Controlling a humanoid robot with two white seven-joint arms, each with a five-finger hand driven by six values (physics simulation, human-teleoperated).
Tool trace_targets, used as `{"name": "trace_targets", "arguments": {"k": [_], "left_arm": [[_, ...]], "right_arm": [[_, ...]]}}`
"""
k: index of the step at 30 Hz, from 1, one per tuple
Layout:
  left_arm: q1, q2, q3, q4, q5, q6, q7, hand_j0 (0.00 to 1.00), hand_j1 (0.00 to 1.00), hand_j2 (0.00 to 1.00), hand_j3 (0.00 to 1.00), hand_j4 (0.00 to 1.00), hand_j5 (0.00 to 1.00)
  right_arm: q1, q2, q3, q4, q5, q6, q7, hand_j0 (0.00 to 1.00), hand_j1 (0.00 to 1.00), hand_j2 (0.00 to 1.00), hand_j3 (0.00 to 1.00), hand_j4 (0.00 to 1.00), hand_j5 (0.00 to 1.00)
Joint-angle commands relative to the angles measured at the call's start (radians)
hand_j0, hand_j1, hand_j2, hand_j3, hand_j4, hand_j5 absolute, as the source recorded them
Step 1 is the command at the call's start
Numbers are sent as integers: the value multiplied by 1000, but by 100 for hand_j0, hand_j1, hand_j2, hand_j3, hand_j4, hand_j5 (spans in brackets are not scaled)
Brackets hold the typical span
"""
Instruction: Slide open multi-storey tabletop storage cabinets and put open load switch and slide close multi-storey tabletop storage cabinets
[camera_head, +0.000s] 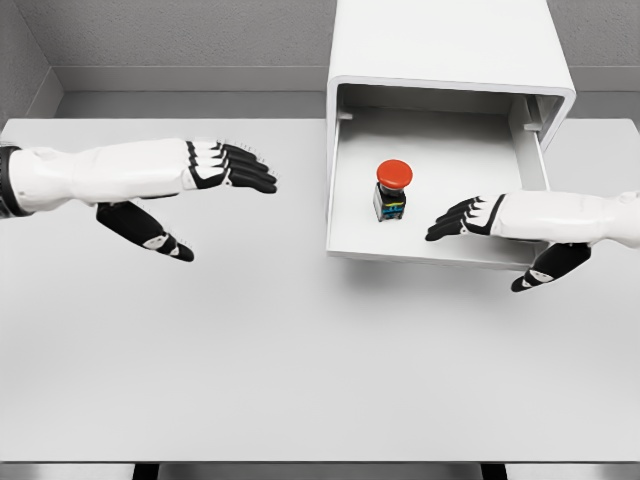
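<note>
The right hand (470, 218) has its fingers (448, 222) extended and loosely spread, holding nothing, just right of the load switch (391, 190). The switch stands upright, red button on top, inside the pulled-out drawer (430, 250) of the white cabinet (445, 45). Over the tabletop (300, 360), the left hand (225, 170) hovers with fingers straight, empty, well apart from the drawer.

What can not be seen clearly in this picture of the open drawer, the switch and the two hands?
- Cabinet, head view: only one drawer shows; the casing hides any other storeys.
- Switch: its base markings are too small to read.
- Right hand: from above, contact with the drawer cannot be judged.
- Left hand: its arm is cut by the left edge.
</note>
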Motion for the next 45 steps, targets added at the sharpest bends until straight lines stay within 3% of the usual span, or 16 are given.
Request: {"name": "trace_targets", "arguments": {"k": [1,18,22,29,31,35,39,45], "left_arm": [[1,15,4,4,7,3,1,100,100,100,100,100,100],[6,52,9,6,6,3,1,100,100,100,100,100,100],[6,52,9,7,6,3,1,100,100,100,100,100,100],[8,61,9,9,6,3,1,100,100,100,100,100,100],[8,61,9,9,6,3,1,100,100,100,100,100,100],[6,61,10,9,6,3,1,100,100,100,100,100,100],[6,59,9,9,6,3,1,100,100,100,100,100,100],[6,59,9,10,6,3,1,100,100,100,100,100,100]], "right_arm": [[0,2,-3,0,-5,2,0,100,100,100,100,100,100],[-11,62,-88,19,86,2,-4,100,100,100,100,100,100],[-18,90,-118,59,101,2,-3,100,100,100,100,100,100],[-41,196,-127,229,146,2,-3,100,100,100,100,100,100],[-45,203,-127,243,147,2,-1,100,100,100,100,100,100],[-37,188,-127,217,152,2,-6,100,100,100,100,100,100],[-26,102,-127,28,150,2,-14,100,100,100,100,100,100],[112,88,-127,23,149,2,-40,100,100,100,100,100,100]]}}
